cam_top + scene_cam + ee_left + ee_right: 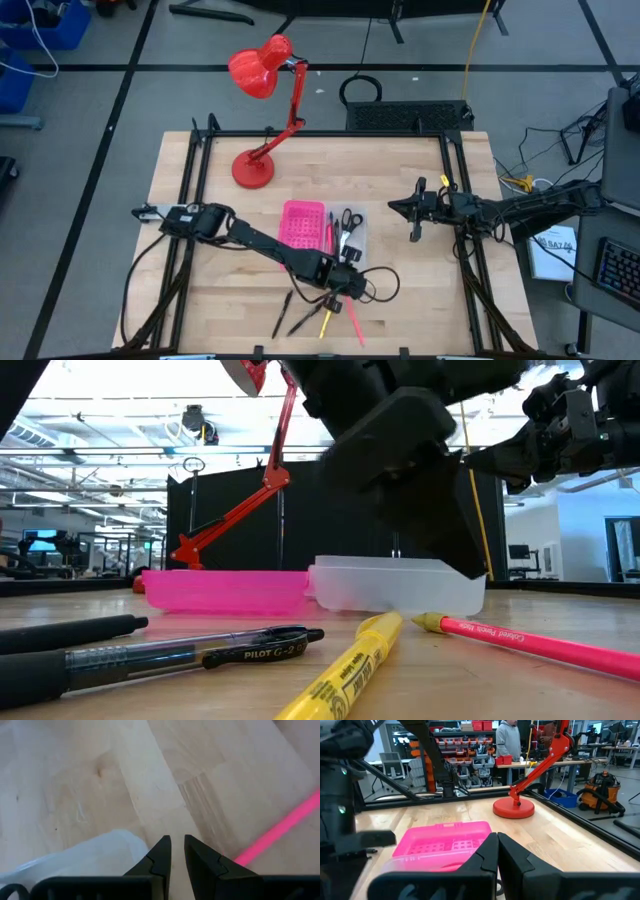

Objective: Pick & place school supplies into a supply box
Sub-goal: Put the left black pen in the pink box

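The supply box lies open mid-table: pink perforated half [303, 222] [225, 590] joined to the clear tray [347, 236] [400, 588]. The tray holds the scissors [348, 220] and some pens. Lying flat near the table's near edge are two black pens [287, 311] [190, 652], a yellow marker [326, 318] [345, 670] and a pink pencil [353, 316] [540, 642]. My left gripper [345, 287] [177, 844] points down just off the tray's near end; its fingers stand a sliver apart with nothing between. My right gripper [413, 210] [497, 842] hovers shut to the box's right.
A red desk lamp [262, 120] stands on its round base [252, 170] at the far left of the table. Black rails [190, 200] run along the left and right table edges. Bare wood [400, 290] lies to the right of the loose pens.
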Controlling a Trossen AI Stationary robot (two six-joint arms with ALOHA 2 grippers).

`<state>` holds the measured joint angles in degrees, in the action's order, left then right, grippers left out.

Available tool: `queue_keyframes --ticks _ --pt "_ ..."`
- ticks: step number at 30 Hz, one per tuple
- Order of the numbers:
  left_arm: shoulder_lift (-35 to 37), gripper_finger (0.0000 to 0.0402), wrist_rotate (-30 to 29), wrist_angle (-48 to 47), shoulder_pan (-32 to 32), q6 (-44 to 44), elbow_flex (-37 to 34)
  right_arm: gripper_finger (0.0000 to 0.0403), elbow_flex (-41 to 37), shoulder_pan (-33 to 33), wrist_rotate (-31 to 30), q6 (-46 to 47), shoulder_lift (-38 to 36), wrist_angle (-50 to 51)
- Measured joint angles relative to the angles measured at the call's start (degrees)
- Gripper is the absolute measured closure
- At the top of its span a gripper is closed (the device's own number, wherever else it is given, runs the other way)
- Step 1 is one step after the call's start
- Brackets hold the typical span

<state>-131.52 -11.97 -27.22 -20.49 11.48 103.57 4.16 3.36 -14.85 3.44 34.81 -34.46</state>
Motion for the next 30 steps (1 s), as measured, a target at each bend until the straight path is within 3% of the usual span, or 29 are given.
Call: queue_keyframes --ticks 4,8,14,19,23,30 --pt "3.5 0.0339 1.0 -6.5 -2.5 0.0 0.5 0.0403 0.0 0.0 0.0 0.3 0.0 0.1" --pt "8.4 0.0348 -3.2 -17.7 -5.4 -11.2 0.6 0.0403 0.0 0.0 0.0 0.2 0.0 0.7" --pt "13.1 0.0395 -11.7 -33.1 -13.3 -26.7 0.6 0.0403 0.0 0.0 0.0 0.3 0.1 1.0" --pt "13.3 0.0384 -16.3 -41.8 -19.7 -36.1 0.5 0.0403 0.0 0.0 0.0 1.0 0.6 1.0" --pt "13.3 0.0394 -16.7 -46.1 -23.7 -41.2 0.5 0.0403 0.0 0.0 0.0 0.6 0.6 0.4" --pt "15.4 0.0387 -23.9 -61.9 -29.2 -59.4 0.5 0.0403 0.0 0.0 0.0 0.4 0.6 -0.9"
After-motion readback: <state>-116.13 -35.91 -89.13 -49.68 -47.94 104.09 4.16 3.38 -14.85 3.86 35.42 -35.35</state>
